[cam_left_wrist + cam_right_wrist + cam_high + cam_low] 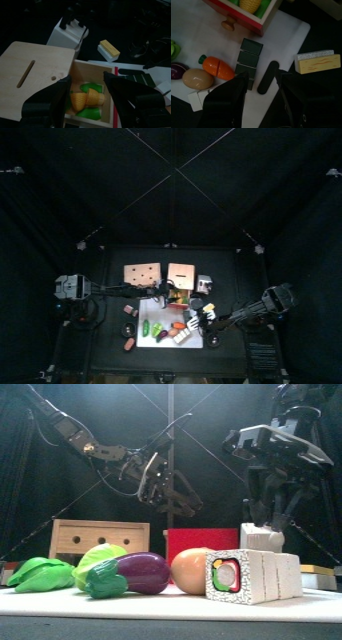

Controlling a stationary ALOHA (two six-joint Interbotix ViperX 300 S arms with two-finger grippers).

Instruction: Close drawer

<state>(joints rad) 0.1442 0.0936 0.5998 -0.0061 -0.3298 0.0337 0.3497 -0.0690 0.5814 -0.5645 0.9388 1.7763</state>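
A light wooden box (pixel 33 70) with a slot in its top has its drawer (pixel 90 95) pulled out. A corn cob (pixel 85 99) and green leaves lie in the drawer. The drawer's red front and wooden knob (pixel 230 24) show in the right wrist view. My left gripper (pixel 90 102) is open above the open drawer, one jaw on each side of it; in the front view this gripper (pixel 174 492) hangs over the red drawer (pixel 201 542). My right gripper (pixel 264 100) is open and empty above the white board (pixel 284 35), beside the drawer.
Toy food lies on the white board: a carrot (pixel 216 67), an onion (pixel 196 78) and dark green sushi blocks (pixel 248 60). A sandwich piece (pixel 319 62) lies on the black table beside the board. A white knife block (pixel 69 32) stands to the right of the box.
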